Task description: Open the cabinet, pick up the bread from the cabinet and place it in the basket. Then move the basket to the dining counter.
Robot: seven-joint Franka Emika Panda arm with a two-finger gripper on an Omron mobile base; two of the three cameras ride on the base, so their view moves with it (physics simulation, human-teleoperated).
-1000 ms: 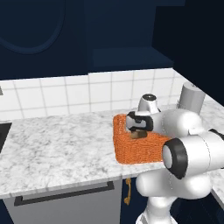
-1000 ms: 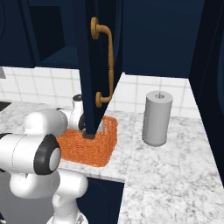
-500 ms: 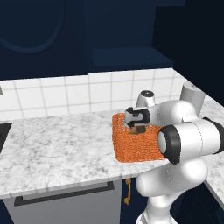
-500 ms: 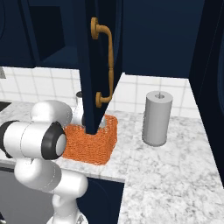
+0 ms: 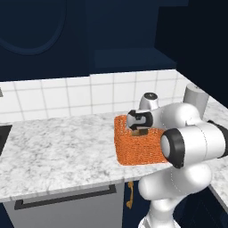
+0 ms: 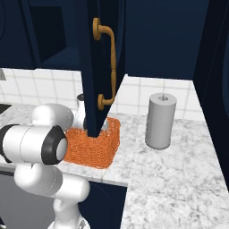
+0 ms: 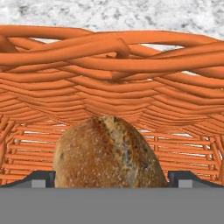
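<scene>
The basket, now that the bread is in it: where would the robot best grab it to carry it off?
Probably from above, pinching one upright wall of the orange woven basket at its rim. The whole basket looks too wide for the gripper, but the walls are thin and stand upright. A wall away from the bread would be safest.

The marbled counter [image 5: 58, 151] carries the basket [image 5: 136, 149] near its front edge. A grey roll [image 6: 160, 120], perhaps paper towels, stands upright on the counter, apart from the basket, nearer the corner.
</scene>
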